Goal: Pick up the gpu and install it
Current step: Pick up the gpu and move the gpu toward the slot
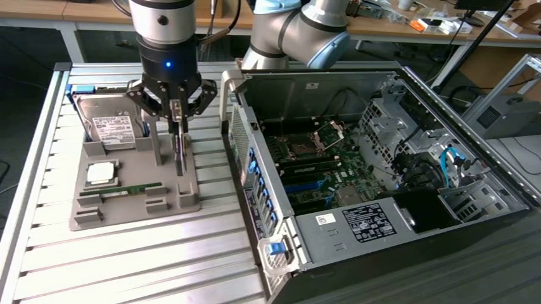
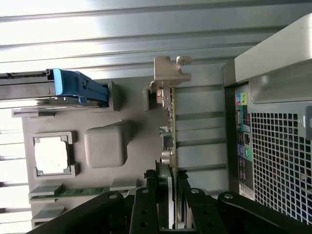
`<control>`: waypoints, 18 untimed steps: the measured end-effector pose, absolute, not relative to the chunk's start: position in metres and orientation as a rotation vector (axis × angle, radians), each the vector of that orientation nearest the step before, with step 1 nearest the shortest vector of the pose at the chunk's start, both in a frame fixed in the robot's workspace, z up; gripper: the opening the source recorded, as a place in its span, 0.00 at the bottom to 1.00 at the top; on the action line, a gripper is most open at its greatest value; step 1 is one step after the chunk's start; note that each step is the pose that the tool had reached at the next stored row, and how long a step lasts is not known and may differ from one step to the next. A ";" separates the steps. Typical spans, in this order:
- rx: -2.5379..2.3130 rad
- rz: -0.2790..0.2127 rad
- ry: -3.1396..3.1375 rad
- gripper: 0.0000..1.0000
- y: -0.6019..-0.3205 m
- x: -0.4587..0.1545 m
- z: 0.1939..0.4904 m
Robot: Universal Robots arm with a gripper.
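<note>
Grey plastic formed the fixture tray (image 1: 135, 212) on which the gpu (image 1: 180, 152) stood on edge, directly under the gripper (image 1: 178, 115). The jaws sat narrow on either face of the card, apparently pinching its upper edge, though contact was hard to confirm. The card's long axis ran along the tray's slot, roughly parallel to the side of the open computer case (image 1: 253, 164), just beside the tray toward the exterior view's right.

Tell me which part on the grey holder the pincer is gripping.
The graphics card, the thin board standing on edge in the pincer; the hard drive, chip and memory stick sit apart, untouched.
</note>
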State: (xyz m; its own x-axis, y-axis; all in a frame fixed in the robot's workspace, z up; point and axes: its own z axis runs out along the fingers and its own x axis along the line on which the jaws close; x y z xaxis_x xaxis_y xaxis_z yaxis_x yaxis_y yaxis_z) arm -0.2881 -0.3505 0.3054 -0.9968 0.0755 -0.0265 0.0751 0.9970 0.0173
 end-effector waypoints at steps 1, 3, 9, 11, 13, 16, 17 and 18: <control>0.117 0.025 3.112 0.27 -0.351 -0.288 0.306; 0.117 0.025 3.112 0.27 -0.351 -0.288 0.307; 0.117 0.025 3.112 0.27 -0.351 -0.288 0.308; 0.117 0.025 3.112 0.27 -0.351 -0.288 0.309; 0.117 0.025 3.112 0.27 -0.351 -0.288 0.309; 0.117 0.025 3.112 0.27 -0.351 -0.288 0.310; 0.117 0.025 3.112 0.27 -0.351 -0.288 0.311; 0.117 0.026 3.112 0.27 -0.351 -0.288 0.311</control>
